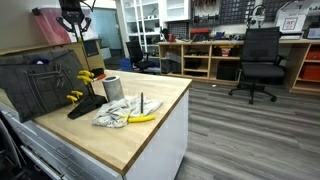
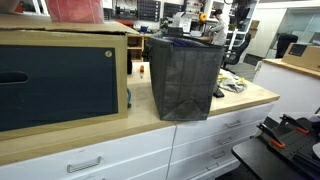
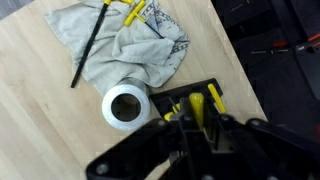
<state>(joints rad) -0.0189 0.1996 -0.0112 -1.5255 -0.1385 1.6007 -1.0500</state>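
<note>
One silver metal cylinder [image 3: 126, 105] on the wooden desk [image 3: 40, 120], just beside a crumpled grey cloth [image 3: 150, 50]. Above the black tool rack, fingers [image 3: 188, 130] closed on an object. Keep moving, clear of the cloth.

the countertop [image 3: 40, 120] is pale matt wood, the cloth [image 3: 140, 50] soft and crumpled, the cylinder [image 3: 108, 108] smooth and silver-grey.

A pale wooden table [image 1: 150, 140] carries a silver metal cylinder [image 1: 112, 88]. In front of the cylinder lies a crumpled cloth [image 1: 110, 117] with a yellow object [image 1: 143, 118] on it. Just beside the cylinder stands a black tool rack [image 1: 85, 103], and near the cylinder is a dark mesh bin [image 1: 40, 85].
</note>
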